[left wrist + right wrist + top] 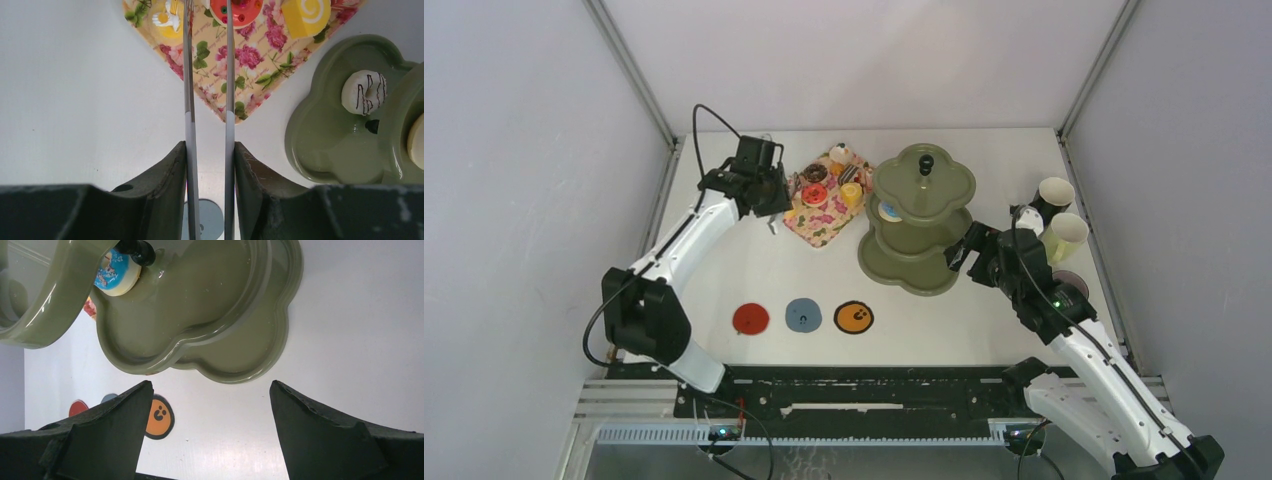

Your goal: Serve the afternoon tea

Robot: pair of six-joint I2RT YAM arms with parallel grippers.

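Closest to my left wrist lens, the left gripper is partly closed, its dark fingers pressed against the outer faces of a pair of thin metal tongs. I record a hold on the tongs and nothing else. At the far end of the blades, the right blade crosses in front of a red donut lying on the floral tray. The tips run out of frame, so I cannot tell whether they touch it. A yellow swirl roll lies on the tray to the right of the blades, and a yellow cream-topped cake just to their left. Further right of these jaws is the olive stand, with a white striped donut on its lowest tier. The right gripper is spread wide with nothing between its fingers. The stand's bottom tier lies just ahead of it, not touching, and a blue-iced donut rests on a tier above. The orange coaster shows beside its left finger, with the blue coaster and red coaster beyond. The mugs sit to the right of the right jaws.
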